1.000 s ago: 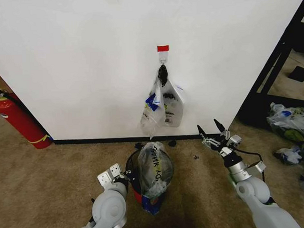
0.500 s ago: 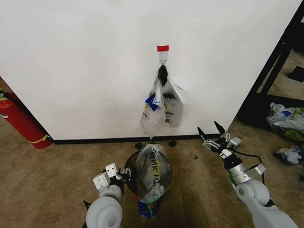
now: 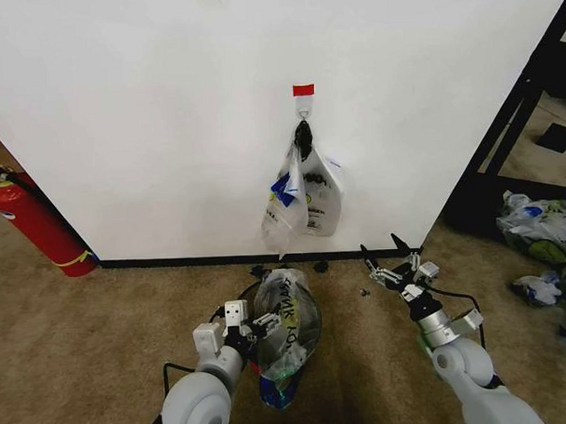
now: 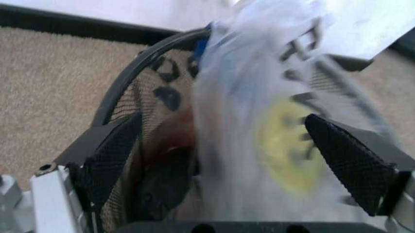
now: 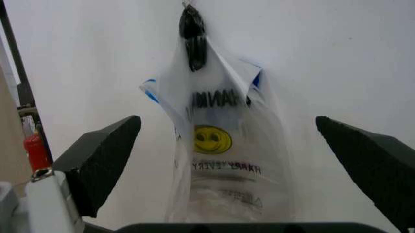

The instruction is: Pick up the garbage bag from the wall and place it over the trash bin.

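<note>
The garbage bag (image 3: 289,325), see-through with dark letters and a blue patch, is draped over the trash bin, which is mostly hidden under it in the head view. My left gripper (image 3: 256,323) is open right beside the bag's left side. In the left wrist view the bag (image 4: 272,126) and the bin's black mesh rim (image 4: 129,73) lie between the spread fingers (image 4: 113,155). My right gripper (image 3: 382,251) hovers open over the carpet to the right of the bin, facing the white wall (image 3: 149,114).
A bunch of printed bags (image 3: 306,197) hangs from a black knot on the red-taped hook (image 3: 303,90). A red fire extinguisher (image 3: 37,225) stands at the left. Stuffed clear bags (image 3: 544,231) and a black frame (image 3: 503,130) lie at the right.
My left arm has swung right and forward, bringing its gripper up against the bag on the bin. The right gripper has shifted slightly left and lower.
</note>
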Controlling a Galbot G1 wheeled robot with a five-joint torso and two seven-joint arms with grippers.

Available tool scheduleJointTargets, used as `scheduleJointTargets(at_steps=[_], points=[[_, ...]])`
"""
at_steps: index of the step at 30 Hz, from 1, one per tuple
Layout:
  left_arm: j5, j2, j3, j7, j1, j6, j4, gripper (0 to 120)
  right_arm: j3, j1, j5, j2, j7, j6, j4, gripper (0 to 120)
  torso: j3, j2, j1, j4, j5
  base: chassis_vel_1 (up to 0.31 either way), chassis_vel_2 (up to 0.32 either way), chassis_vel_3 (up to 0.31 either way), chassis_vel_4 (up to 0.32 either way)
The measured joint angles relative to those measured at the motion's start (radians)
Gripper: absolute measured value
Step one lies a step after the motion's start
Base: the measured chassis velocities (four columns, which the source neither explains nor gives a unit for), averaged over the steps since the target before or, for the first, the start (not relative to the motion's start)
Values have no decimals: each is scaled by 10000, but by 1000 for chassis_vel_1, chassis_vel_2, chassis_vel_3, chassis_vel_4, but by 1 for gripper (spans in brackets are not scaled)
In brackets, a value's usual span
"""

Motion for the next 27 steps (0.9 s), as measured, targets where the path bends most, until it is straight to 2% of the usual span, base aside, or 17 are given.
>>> scheduleJointTargets(at_steps=[2, 5, 9, 11, 15, 16, 20, 22, 25, 27], points=[[-183, 14, -2, -15, -94, 42, 117, 97, -1, -8, -2, 4, -19, 20, -70, 100, 0, 0, 0, -1, 1, 0, 0, 0, 0], [-713, 44, -8, -31, -191, 70, 160, 83, 0, 11, -2, 15, -25, 41, -197, 100, 0, 0, 0, 0, 2, 0, 0, 0, 0], [-1142, 39, -11, -32, -245, 116, 145, 74, -4, 48, -6, 40, -26, 46, -270, 100, 0, 0, 0, 0, 2, 0, 0, 0, 0], [-1515, -11, -11, -35, -326, 143, 145, 61, -38, 70, -35, 75, -27, 47, -302, 100, 0, 0, 0, 0, 2, 0, 0, 0, 0], [-1662, -14, -12, -23, -339, 144, 136, 52, -49, 77, -52, 89, -27, 47, -306, 100, 0, 0, 0, 1, 1, 0, 0, 0, 0], [-1696, 3, -12, 6, -339, 144, 119, 45, -50, 76, -61, 92, -27, 48, -307, 100, 0, 0, 0, 0, 2, 0, 0, 0, 0], [-1791, 26, -33, 64, -351, 132, 87, 30, -49, 44, -65, 87, -27, 64, -308, 100, 0, 0, 0, 0, 1, 0, 0, 0, 0], [-1797, 26, -46, 77, -351, 117, 76, 26, -47, 36, -66, 82, -27, 70, -308, 100, 0, 0, 0, 0, 2, 0, 0, 0, 0], [-1822, 19, -123, 206, -282, -90, 37, 11, -48, 21, -83, 75, -27, 93, -355, 100, 0, 0, 0, 0, 1, 0, 0, 0, 0], [-1885, 20, -173, 240, -243, -120, -5, 10, -52, 21, -92, 83, -27, 105, -384, 100, 0, 0, 0, 0, 1, 0, 0, 0, 0]])
